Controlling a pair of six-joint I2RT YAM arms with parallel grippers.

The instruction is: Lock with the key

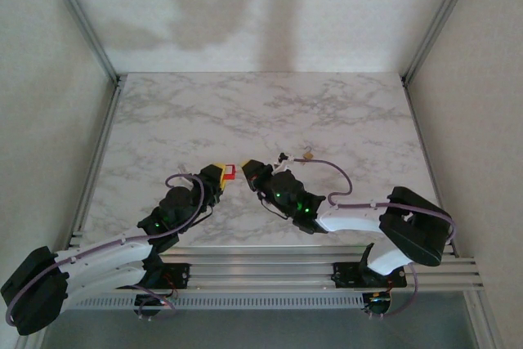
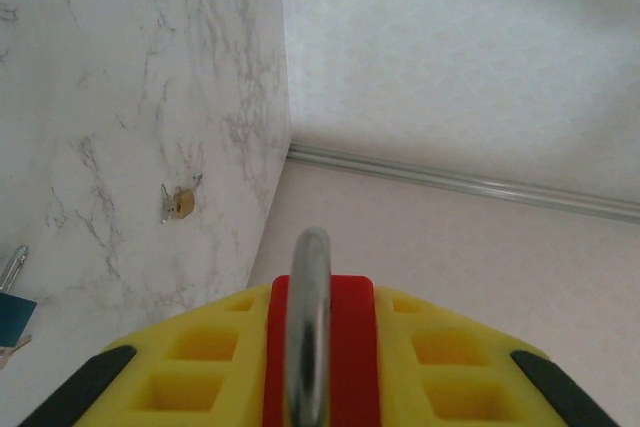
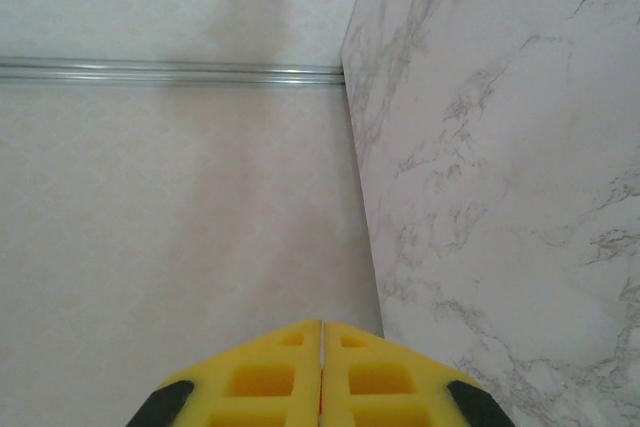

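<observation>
L gripper (image 1: pixel 222 173) clamps red padlock (image 2: pixel 350 347) w/ silver shackle (image 2: pixel 308 327) over white marble table (image 1: pixel 245 112). R gripper (image 3: pixel 322 352) faces it, jaws pressed together; key btwn them can't be told. Small brass padlock (image 1: pixel 309 154) lies well apart. Best approach: steady lock, align key squarely.

You've got a white, grey-veined marble tabletop (image 1: pixel 245 112), w/ silver aluminium frame rails (image 1: pixel 100 161) along its edges & pale textured walls (image 1: pixel 368 6) behind, shadows on them.
</observation>
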